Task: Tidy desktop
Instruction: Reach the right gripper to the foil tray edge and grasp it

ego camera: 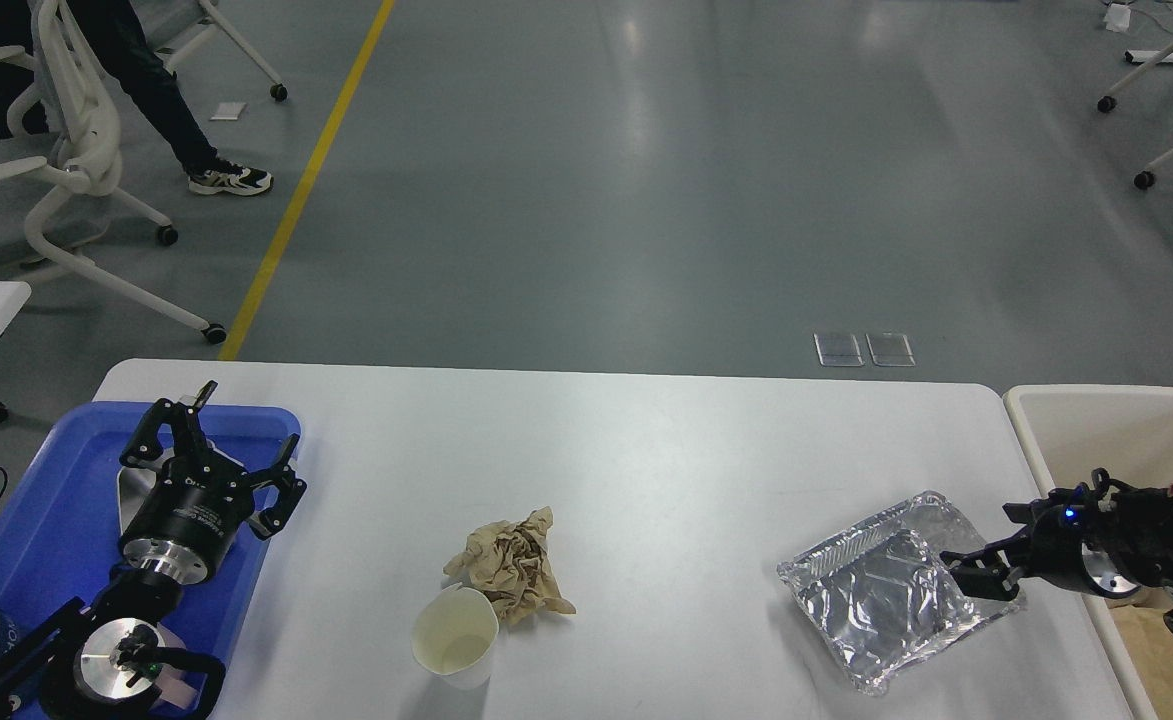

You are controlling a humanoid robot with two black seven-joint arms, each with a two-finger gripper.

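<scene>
White counter (666, 450) carries crumpled paper (513, 565), cup (456, 635); left jaws (231, 435) spread apart over blue tray (46, 520), right jaws (981, 550) open at foil tray (871, 600) at right.

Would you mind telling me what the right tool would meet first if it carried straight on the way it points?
The right tool points leftward at the foil tray, its fingertips already at the tray's near edge; whether they touch is unclear.

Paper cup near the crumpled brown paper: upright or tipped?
Tipped. The paper cup lies on its side on the desktop, its open mouth facing the camera, interior visible and apparently empty.
</scene>
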